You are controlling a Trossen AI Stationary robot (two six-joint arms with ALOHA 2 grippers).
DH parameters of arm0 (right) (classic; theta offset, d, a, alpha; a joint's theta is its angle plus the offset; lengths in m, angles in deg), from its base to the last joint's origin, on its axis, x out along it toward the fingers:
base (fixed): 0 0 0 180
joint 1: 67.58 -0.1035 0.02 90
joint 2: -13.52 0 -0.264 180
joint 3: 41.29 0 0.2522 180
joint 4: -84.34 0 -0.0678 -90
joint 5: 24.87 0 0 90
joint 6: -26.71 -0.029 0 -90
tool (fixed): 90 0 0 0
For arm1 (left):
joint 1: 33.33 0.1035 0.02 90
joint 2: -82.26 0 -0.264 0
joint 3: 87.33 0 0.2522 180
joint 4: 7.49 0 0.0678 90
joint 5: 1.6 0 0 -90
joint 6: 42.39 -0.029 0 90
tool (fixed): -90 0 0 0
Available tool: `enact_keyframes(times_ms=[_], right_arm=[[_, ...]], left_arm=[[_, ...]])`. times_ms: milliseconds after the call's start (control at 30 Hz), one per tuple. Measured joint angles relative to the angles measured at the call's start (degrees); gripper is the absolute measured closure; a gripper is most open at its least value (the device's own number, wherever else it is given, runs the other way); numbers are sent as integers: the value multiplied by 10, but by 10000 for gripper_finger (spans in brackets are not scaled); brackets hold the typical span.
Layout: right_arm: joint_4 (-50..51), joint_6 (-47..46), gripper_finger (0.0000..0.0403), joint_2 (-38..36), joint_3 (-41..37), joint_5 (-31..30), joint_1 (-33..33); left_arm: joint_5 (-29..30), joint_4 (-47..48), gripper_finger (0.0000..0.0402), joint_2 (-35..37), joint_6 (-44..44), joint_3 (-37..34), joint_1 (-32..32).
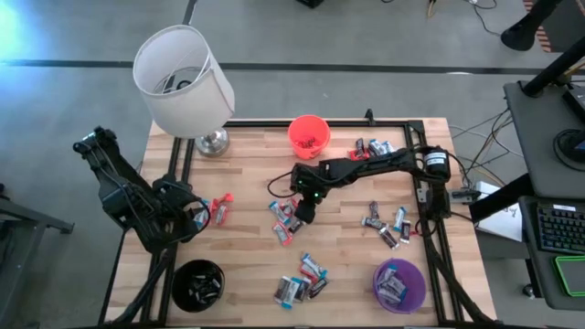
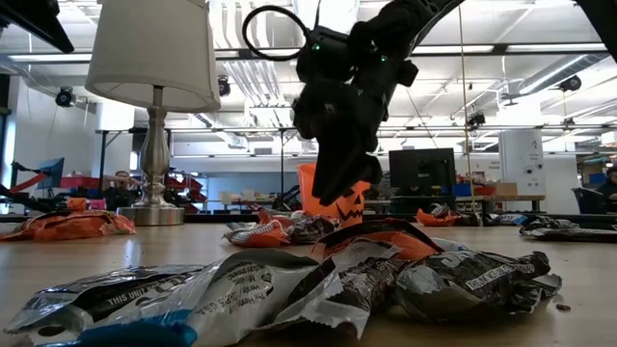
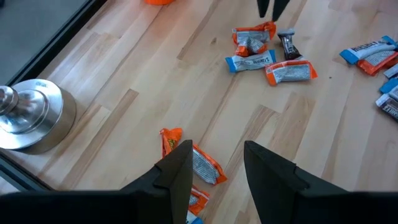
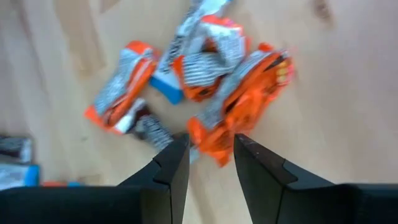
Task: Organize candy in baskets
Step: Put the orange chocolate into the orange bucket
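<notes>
- Left claw (image 1: 203, 217) high over the worktop (image 1: 247, 265) near its left edge, fingers (image 3: 177, 171) parted w/ a clear gap, nothing between them; an orange-and-silver candy pair (image 1: 219, 208) lies below its tips.
- Black basket (image 1: 197, 285) at the near-left corner, dark-wrapped pieces inside.
- Lamp (image 1: 185, 82) w/ white shade at the far-left corner, metal base on the wood.
- Centre candy cluster (image 1: 285, 219): crinkled wrappers in orange-red, light blue, silver/white w/ dark print, one dark brown; pieces touch and overlap.
- Right claw (image 1: 300, 216) points down at that cluster's right side, arm stretched in from the right. Wrist view: fingers (image 4: 171, 165) partly open, an orange wrapper (image 4: 239, 109) lies by the gap, but can't tell if it's touched; not gripped.
- Orange-red basket (image 1: 308, 135) at the far edge, mid-worktop, red-wrapped pieces inside; low view shows a pumpkin face on it.
- Near-centre pile (image 1: 302, 279): blue, silver, red, dark wrappers, close to the near edge, between black and purple baskets.
- Far-right group (image 1: 373, 147) beside the right arm: dark, blue, silver.
- Mid-right group (image 1: 388, 224): small dark and blue/silver bars, loosely spread.
- Purple basket (image 1: 398, 285) at the near-right corner, silver and blue wrappers inside.
</notes>
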Motion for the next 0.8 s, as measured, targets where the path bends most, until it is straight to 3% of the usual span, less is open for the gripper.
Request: enact_keyframes(times_ms=[200,433,800], right_arm=[[-5,11,284,11,0,-44,10],[-27,2,284,12,0,21,23],[-36,-7,284,12,0,34,23]], left_arm=[[0,0,276,0,1,0,0],[0,-1,276,0,2,0,0],[0,-1,276,0,2,0,0]])
